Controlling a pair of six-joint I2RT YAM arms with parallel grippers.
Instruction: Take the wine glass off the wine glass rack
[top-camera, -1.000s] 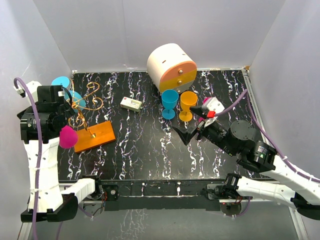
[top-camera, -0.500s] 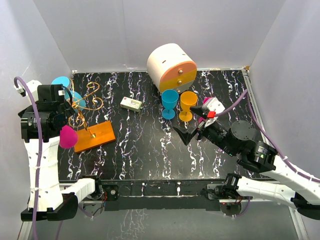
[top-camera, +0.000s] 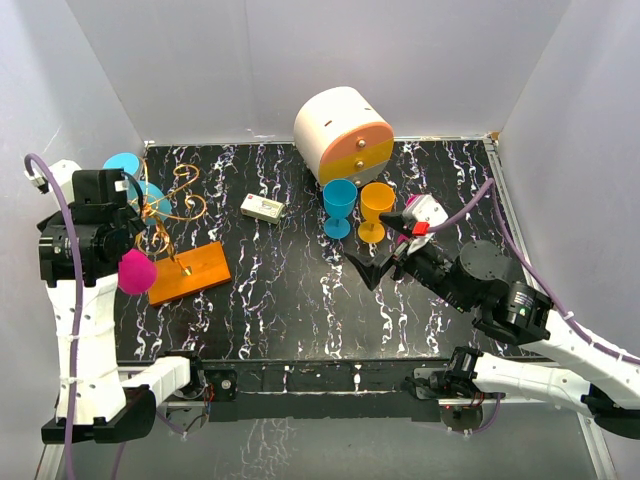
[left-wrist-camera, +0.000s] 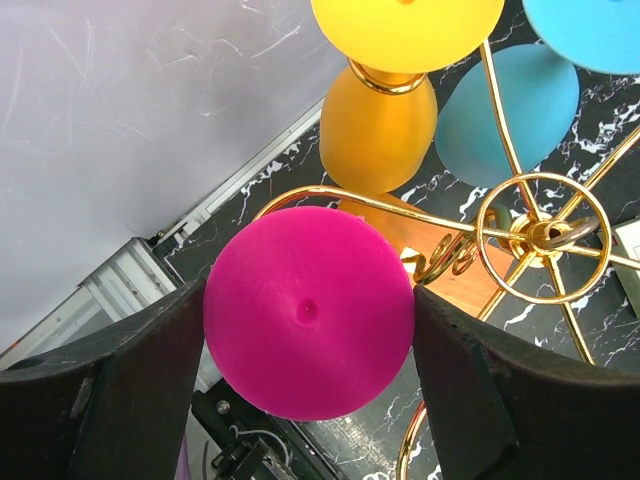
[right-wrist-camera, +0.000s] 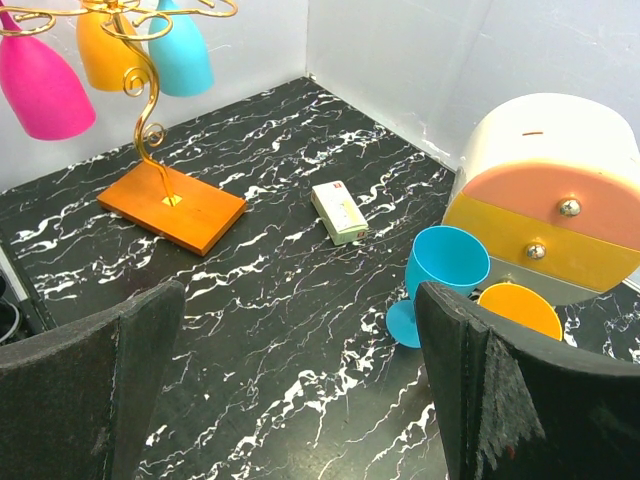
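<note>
1. The wine glass rack (top-camera: 190, 271) is standing at the left of the table. The magenta wine glass (left-wrist-camera: 308, 312) is hanging from one of its golden hooks on the near-left side, foot up and bowl down, so its long axis is running vertically.
2. The left gripper (left-wrist-camera: 310, 322) is pointing at a slant to that axis, with the round foot sitting between its fingers (left-wrist-camera: 110, 400). The jaws are standing apart with their inner faces right at the foot's rim. Whether they are pinching it, I cannot tell.
3. The hook wire is running from under the foot toward the rack's post, so I am judging that the way out lies away from the post.
4. The right gripper (top-camera: 375, 268) is hanging wide apart and empty, well off to the right, so the left arm is by far the nearer.
</note>
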